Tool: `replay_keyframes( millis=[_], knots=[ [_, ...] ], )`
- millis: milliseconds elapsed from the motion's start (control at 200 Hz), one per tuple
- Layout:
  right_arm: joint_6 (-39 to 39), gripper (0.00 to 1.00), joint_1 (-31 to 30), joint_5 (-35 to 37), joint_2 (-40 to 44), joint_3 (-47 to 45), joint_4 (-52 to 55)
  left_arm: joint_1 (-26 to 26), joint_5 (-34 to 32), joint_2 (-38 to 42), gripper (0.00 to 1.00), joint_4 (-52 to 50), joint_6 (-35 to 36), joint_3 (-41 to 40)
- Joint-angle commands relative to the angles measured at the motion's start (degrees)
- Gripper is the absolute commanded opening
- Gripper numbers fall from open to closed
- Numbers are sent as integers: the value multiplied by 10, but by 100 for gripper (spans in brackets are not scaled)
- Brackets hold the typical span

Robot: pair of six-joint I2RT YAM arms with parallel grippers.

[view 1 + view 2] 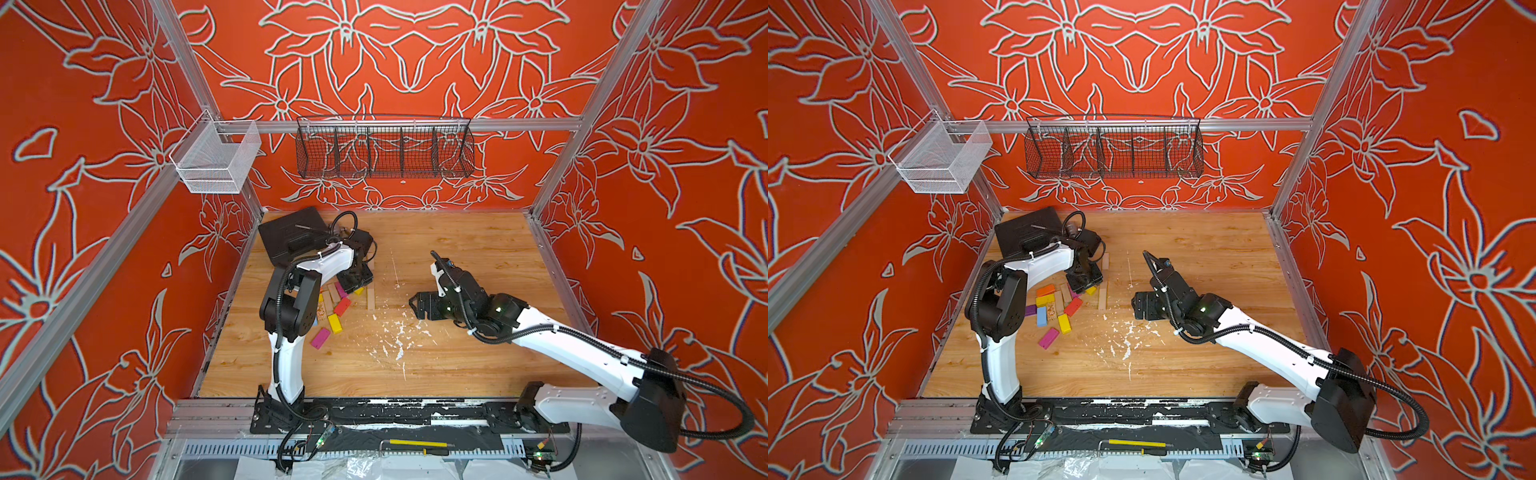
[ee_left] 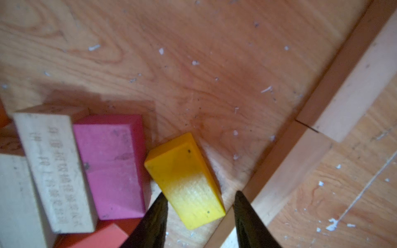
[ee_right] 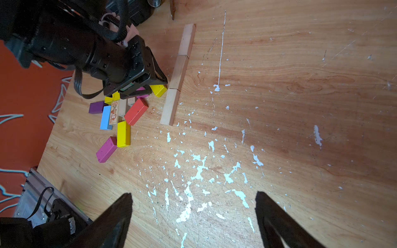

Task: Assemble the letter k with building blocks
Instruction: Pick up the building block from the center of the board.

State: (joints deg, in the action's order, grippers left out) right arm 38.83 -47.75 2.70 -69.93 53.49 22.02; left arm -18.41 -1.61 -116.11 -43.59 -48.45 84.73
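Building blocks (image 1: 1054, 309): lying jumbled toward the left of the table (image 1: 1204, 257), looking light, stiff, square-edged and slick with paint. Straddling the yellow block (image 2: 184, 182) with the left gripper (image 2: 200, 193), jaws partly open and not yet pinching, likely best gripping across its long flat sides near mid-length. Passing three bare pale bars (image 3: 178, 73) laid end to end just beside it, then reaching the right gripper (image 3: 193, 193), gaping wide and empty.

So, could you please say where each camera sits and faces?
Top views: high above the base, facing table and back wall; left arm, right arm show.
Left wrist: above the yellow block, looking down; left tool tips show.
Right wrist: mid-table, facing the block pile; right tool tips, left arm show.
Both wrists share: yellow block, pale bars.
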Motion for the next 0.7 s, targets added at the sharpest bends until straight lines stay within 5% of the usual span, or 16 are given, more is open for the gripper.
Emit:
replay_keyframes(
  millis=[0, 696],
  knots=[
    [5, 91, -3, 15, 11, -4, 4, 3, -19, -8, 46, -23, 2, 7],
    [12, 91, -4, 12, 16, -7, 6, 10, -24, -27, 36, -22, 42, 10]
  ],
)
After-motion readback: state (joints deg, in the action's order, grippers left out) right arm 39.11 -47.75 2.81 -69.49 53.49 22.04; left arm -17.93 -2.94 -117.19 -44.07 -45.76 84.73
